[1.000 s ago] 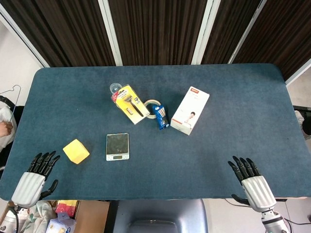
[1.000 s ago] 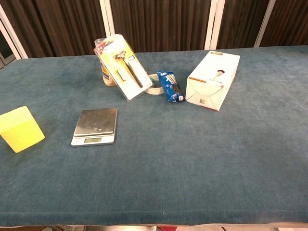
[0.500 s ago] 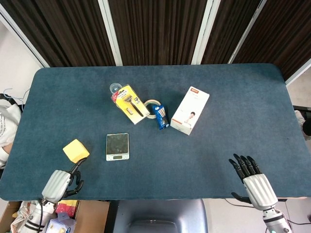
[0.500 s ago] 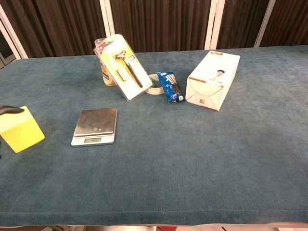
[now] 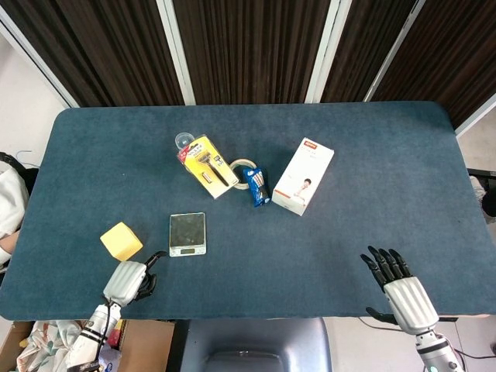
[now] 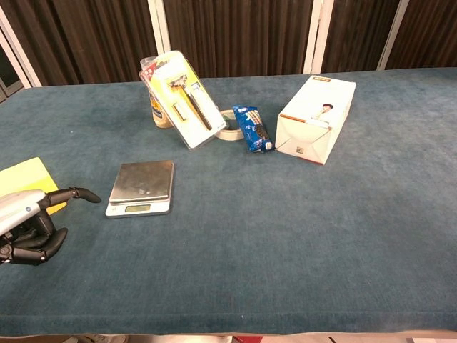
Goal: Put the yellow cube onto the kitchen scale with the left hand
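from the head view, the yellow cube (image 5: 121,241) sits on the desk (image 5: 349,225) near its front left corner, just left of the kitchen scale (image 5: 187,234) and apart from it. the left hand (image 5: 129,280) is just in front of the cube, fingers curled loosely inward around nothing, one finger reaching toward the scale. the right hand (image 5: 398,284) hovers above the desk at the front right edge, fingers spread and empty.

from the chest view, only the upper face of the yellow cube (image 6: 23,179) shows behind the left hand (image 6: 30,223), which stands in front of it without gripping it. the kitchen scale (image 6: 142,187) has a flat steel plate, level and bare. the cube looks light and stiff, with smooth flat faces that may slip in hard fingers. the safest hold is probably across two opposite side faces, thumb against one and fingers on the other, low enough that it cannot twist out.
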Tool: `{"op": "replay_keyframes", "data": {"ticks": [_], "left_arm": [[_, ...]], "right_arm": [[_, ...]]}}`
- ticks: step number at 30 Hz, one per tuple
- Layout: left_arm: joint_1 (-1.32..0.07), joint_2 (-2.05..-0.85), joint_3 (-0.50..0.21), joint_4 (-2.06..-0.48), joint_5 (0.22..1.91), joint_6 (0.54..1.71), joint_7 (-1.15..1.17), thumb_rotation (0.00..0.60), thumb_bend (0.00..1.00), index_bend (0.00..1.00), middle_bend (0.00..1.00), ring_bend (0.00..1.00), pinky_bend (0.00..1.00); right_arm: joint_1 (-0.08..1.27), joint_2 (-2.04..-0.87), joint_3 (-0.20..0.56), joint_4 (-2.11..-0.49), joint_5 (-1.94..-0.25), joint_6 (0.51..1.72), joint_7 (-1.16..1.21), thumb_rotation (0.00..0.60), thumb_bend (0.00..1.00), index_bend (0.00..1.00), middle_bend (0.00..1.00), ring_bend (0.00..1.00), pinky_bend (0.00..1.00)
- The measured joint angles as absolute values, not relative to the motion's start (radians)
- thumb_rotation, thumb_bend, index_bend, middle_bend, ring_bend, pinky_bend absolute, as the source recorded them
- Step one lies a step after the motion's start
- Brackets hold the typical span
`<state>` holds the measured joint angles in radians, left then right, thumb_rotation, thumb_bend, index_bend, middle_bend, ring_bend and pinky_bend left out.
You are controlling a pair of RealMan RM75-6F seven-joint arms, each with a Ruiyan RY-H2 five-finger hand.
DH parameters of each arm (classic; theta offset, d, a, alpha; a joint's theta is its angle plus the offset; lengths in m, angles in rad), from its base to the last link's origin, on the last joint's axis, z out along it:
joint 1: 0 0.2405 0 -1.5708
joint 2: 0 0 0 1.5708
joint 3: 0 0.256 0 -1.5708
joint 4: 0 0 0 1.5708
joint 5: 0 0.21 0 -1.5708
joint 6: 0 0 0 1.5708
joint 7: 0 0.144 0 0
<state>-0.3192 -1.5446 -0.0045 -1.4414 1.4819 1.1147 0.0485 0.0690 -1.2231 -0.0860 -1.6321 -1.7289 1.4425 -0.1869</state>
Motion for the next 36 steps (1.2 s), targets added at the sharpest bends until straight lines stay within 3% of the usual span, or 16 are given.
{"op": "replay_keyframes", "data": {"ticks": [36], "left_arm": [[-0.364,-1.610,-0.006,-1.402,1.377,1.068,0.158,0.600,0.66,0.18,1.00,1.00,1.00]], "right_arm": [[0.071,-1.219,-0.083,-1.639,-1.711,1.439,-0.188,0.600,0.19,0.00,0.00,0.00,0.00]]}}
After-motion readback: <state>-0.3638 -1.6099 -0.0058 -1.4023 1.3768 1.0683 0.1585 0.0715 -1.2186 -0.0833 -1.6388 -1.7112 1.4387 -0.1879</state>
